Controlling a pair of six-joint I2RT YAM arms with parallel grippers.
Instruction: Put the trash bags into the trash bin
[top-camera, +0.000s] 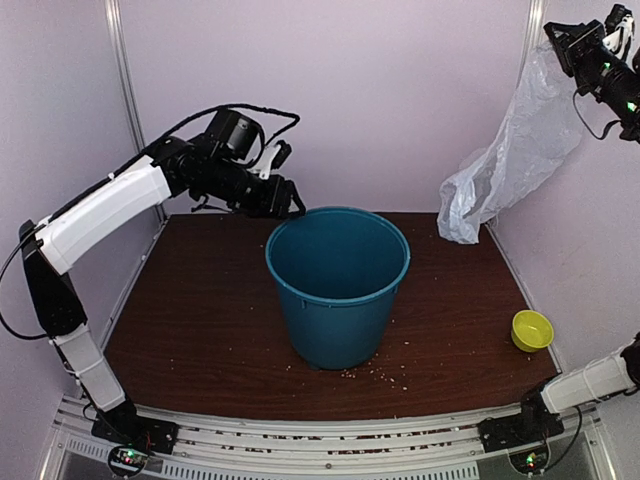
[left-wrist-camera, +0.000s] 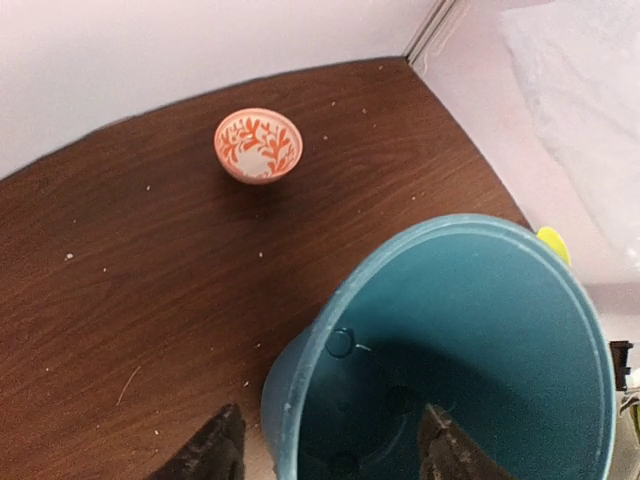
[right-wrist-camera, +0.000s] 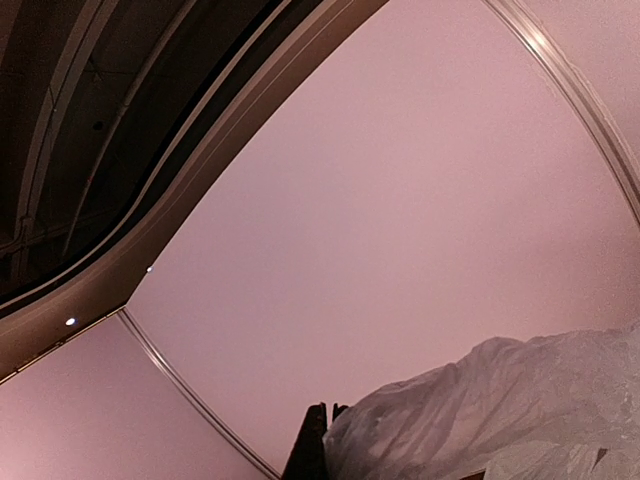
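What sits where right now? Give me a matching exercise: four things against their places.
Things:
1. trash bag
2. trash bin
3. lime-green bowl
4. red-patterned bowl

Places:
A. right edge of the table
B. upright, mid-table
C. hanging high from the right arm's fingers
D. on the table near the wall, apart from the bin

Pairs: 1-C, 2-B, 3-A, 4-D

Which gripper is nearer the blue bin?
Left. The left gripper sits at the far-left rim of the bin, jaws open astride it; the right gripper is high off to the right, holding the bag.
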